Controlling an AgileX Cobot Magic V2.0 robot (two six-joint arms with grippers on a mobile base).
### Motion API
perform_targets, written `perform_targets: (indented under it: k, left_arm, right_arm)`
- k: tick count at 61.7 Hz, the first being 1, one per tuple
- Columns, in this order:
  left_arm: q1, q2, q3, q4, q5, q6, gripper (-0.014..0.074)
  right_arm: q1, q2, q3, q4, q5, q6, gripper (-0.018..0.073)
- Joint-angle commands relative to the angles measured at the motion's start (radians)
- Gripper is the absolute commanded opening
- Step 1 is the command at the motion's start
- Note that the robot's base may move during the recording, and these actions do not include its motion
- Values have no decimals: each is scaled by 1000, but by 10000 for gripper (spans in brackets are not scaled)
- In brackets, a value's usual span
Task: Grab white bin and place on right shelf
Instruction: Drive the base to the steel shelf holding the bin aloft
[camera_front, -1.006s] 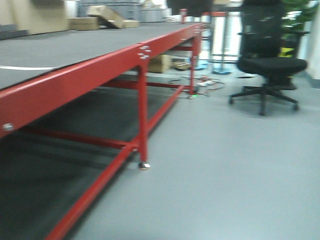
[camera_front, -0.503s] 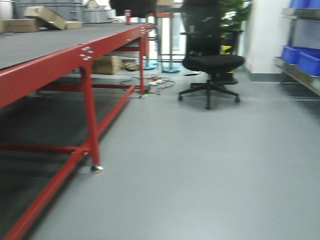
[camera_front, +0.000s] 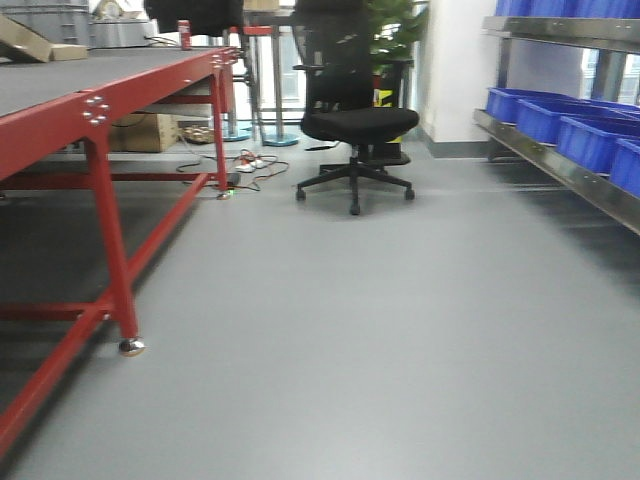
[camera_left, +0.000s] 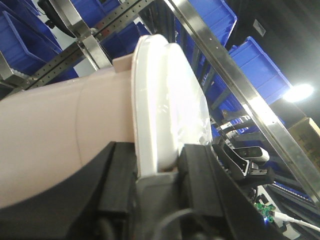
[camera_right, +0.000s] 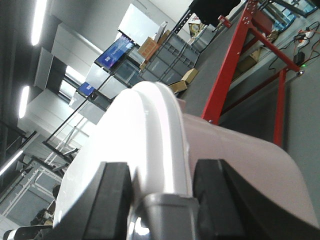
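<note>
The white bin (camera_left: 50, 130) fills the left wrist view, its pinkish body at left and its white lid (camera_left: 165, 100) at centre. My left gripper (camera_left: 157, 160) is shut on the lid's overhanging rim. The right wrist view shows the bin's other end (camera_right: 240, 150), where my right gripper (camera_right: 160, 175) is shut on the lid rim (camera_right: 150, 130). The right shelf (camera_front: 560, 165), a shiny steel rack, runs along the right edge of the front view; its rails (camera_left: 225, 65) also pass close behind the bin. Neither the bin nor the grippers appear in the front view.
Blue crates (camera_front: 590, 135) sit on the shelf levels. A red-framed grey-topped table (camera_front: 90, 105) lines the left side. A black office chair (camera_front: 355, 120) stands ahead at centre, with cables (camera_front: 245, 165) on the floor to its left. Grey floor (camera_front: 380, 330) lies between table and shelf.
The front view has swung right: the red table and the chair slid left in the frame, and the steel shelf with blue crates came into view at right.
</note>
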Motion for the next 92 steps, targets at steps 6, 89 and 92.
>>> perform_targets:
  k: [6,89,92]
  left_arm:
    - [-48,-51,-34,-44,249,25,-126]
    - [-48,-51,-34,-44,249,25,-126]
    - [-48,-51,-34,-44,249,25,-126]
  right_arm:
    - [38,-38,-43,134,184,8,57]
    - [38,-38,-43,134,184,8,57]
    - [38,-38,-43,134,184,8,57]
